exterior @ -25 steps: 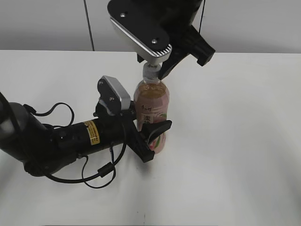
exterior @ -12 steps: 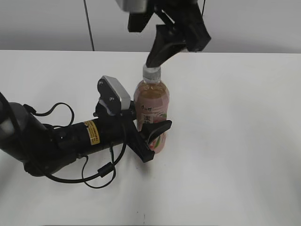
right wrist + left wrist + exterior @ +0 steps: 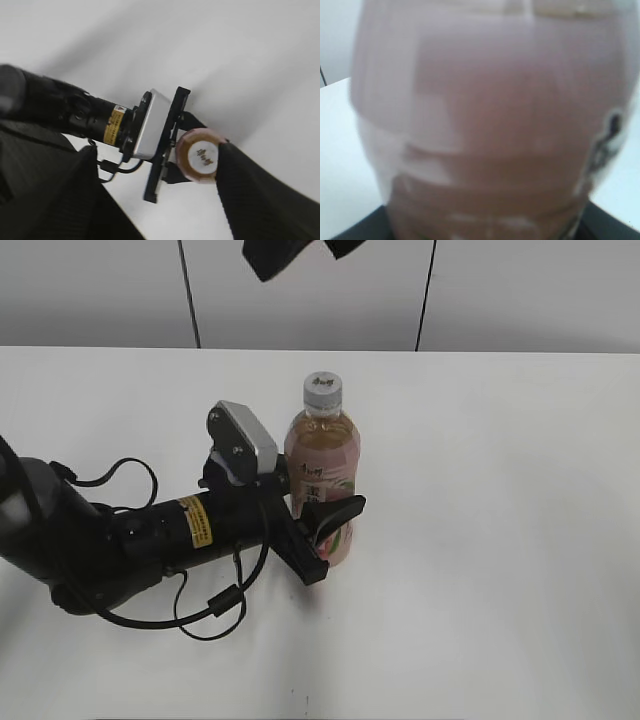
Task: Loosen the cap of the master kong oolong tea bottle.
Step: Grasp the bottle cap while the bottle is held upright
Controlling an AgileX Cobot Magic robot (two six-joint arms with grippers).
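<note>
Here the left jaws hold the bottle (image 3: pixel 322 480) upright on a white table (image 3: pixel 500 540); right jaws wide.

Little can be read: the master kong oolong tea bottle (image 3: pixel 322 475) carries a white strip of dark Chinese characters on its pink label, too small to make out; the cap (image 3: pixel 322 389) bears a small dark mark, perhaps characters; a yellow sticker (image 3: pixel 194 521) on the left arm holds illegible print

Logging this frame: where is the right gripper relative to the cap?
The right gripper is lifted well above the cap, its jaws apart; the exterior view shows only its tips at the top edge.
</note>
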